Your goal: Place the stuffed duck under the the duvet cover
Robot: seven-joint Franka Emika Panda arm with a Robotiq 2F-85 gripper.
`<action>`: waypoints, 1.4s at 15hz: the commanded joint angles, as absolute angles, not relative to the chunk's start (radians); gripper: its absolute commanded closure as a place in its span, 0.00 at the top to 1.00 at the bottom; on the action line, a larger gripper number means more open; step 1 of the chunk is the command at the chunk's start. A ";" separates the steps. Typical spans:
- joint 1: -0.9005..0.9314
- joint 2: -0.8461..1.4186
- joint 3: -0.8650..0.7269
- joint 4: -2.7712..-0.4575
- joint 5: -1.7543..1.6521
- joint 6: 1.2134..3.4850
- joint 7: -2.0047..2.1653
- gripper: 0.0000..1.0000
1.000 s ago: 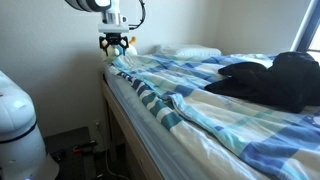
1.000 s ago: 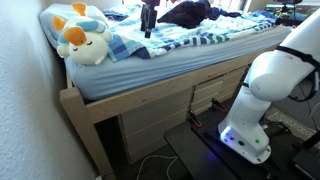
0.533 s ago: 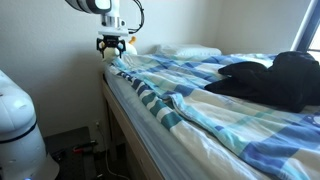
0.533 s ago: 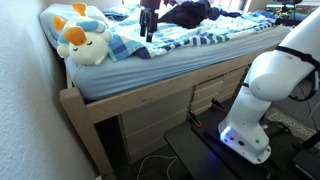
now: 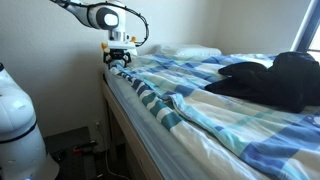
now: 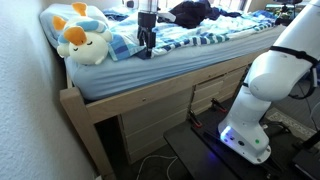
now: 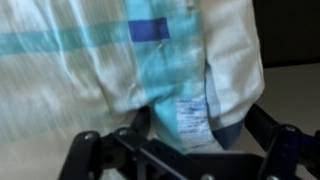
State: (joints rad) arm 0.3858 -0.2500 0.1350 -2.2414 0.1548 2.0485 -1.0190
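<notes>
The stuffed duck (image 6: 80,38), cream-white with yellow-orange parts, lies at the head corner of the bed, uncovered, just beside the duvet's edge. The duvet cover (image 5: 200,105), in light blue, white and darker blue stripes, is spread over the bed in both exterior views (image 6: 185,38). My gripper (image 6: 146,45) is down at the duvet's corner near the duck (image 5: 118,58). In the wrist view the gripper (image 7: 185,140) is open, with its fingers far apart on either side of a duvet fold (image 7: 110,60) that carries a white label (image 7: 190,118).
A black bundle (image 5: 270,80) lies on the duvet further down the bed. A white pillow (image 5: 190,51) lies at the head. A wall runs along the bed's head side. The wooden bed frame (image 6: 150,95) has drawers below. The robot's base (image 6: 265,90) stands beside the bed.
My gripper has come down from above the bed onto the duvet's corner, with the arm swinging slightly along the bed. The duck and duvet have not moved.
</notes>
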 commanded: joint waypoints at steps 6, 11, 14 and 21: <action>0.322 -0.244 0.173 -2.264 0.028 2.188 -0.976 0.35; 0.311 -0.265 0.167 -2.263 0.002 2.212 -0.958 0.01; 0.297 -0.271 0.167 -2.264 -0.026 2.240 -0.941 0.03; 0.191 -0.383 0.117 -2.309 -0.189 2.371 -0.775 0.03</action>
